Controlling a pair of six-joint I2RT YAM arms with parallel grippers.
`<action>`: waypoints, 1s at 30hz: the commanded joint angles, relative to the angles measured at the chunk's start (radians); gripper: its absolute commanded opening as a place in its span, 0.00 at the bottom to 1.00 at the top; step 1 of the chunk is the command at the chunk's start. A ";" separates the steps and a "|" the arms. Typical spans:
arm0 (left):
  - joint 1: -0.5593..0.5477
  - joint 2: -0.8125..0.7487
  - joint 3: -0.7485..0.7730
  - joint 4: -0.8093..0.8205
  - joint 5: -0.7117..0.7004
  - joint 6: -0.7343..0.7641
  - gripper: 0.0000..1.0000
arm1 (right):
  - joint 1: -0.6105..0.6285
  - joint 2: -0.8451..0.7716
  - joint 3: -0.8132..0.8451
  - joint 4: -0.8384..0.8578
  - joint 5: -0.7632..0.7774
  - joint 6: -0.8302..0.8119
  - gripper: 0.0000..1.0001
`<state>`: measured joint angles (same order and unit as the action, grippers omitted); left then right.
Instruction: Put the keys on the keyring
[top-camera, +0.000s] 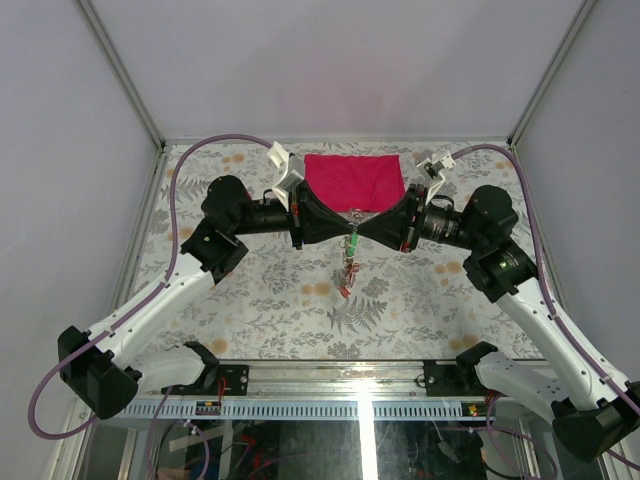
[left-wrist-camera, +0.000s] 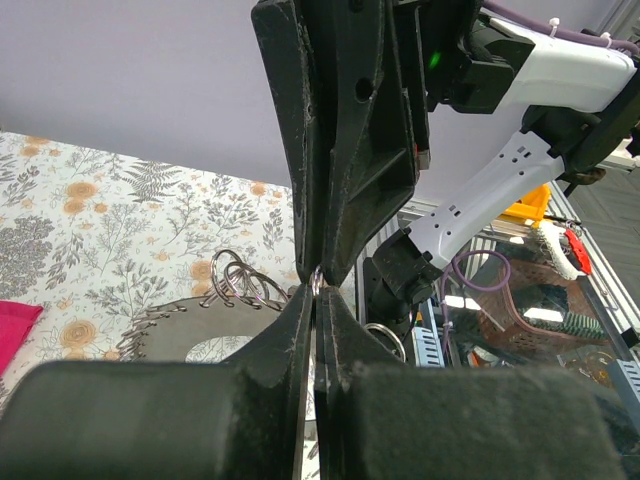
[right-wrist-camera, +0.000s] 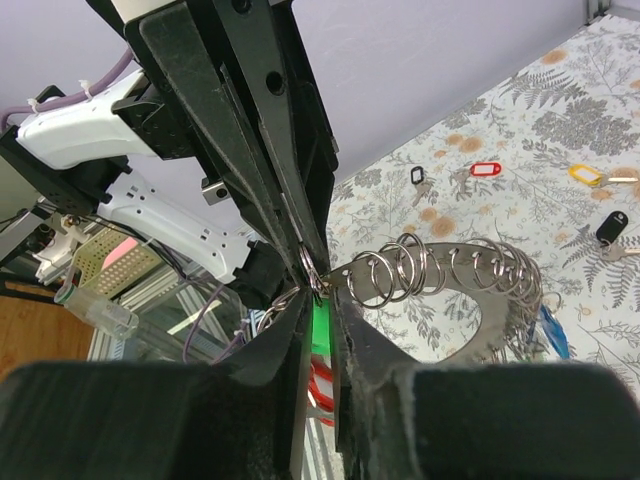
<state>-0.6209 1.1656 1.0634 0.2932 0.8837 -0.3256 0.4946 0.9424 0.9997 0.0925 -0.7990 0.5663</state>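
The keyring (right-wrist-camera: 455, 300), a grey metal ring hung with several small split rings, is held in the air between both grippers. My left gripper (left-wrist-camera: 315, 288) is shut on its edge at a small split ring, and its grey plate (left-wrist-camera: 190, 335) shows to the left. My right gripper (right-wrist-camera: 320, 295) meets it tip to tip, its jaws a narrow gap apart around that same small ring. Through the gap I see a green-tagged key (right-wrist-camera: 322, 335) and a red-tagged key (right-wrist-camera: 320, 385) hanging below. In the top view both grippers (top-camera: 353, 222) meet above the table with the green tag (top-camera: 351, 241) dangling.
A red cloth (top-camera: 355, 180) lies at the back middle. Loose keys lie on the floral table: black tag (right-wrist-camera: 417, 175), red tag (right-wrist-camera: 484, 169), yellow tag (right-wrist-camera: 585, 175), another black tag (right-wrist-camera: 610, 225). A blue tag (right-wrist-camera: 550, 330) hangs by the ring.
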 joint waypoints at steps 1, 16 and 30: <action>0.006 -0.017 0.027 0.090 0.006 -0.010 0.00 | -0.004 -0.002 -0.003 0.076 -0.024 0.022 0.14; 0.005 -0.022 0.020 0.072 0.001 0.002 0.00 | -0.004 -0.030 0.080 -0.125 0.072 -0.120 0.00; 0.004 -0.024 0.022 0.070 0.008 -0.001 0.00 | -0.003 0.018 0.148 -0.278 0.061 -0.164 0.00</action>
<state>-0.6216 1.1660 1.0634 0.2893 0.8829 -0.3248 0.4965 0.9382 1.0908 -0.1425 -0.7353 0.4240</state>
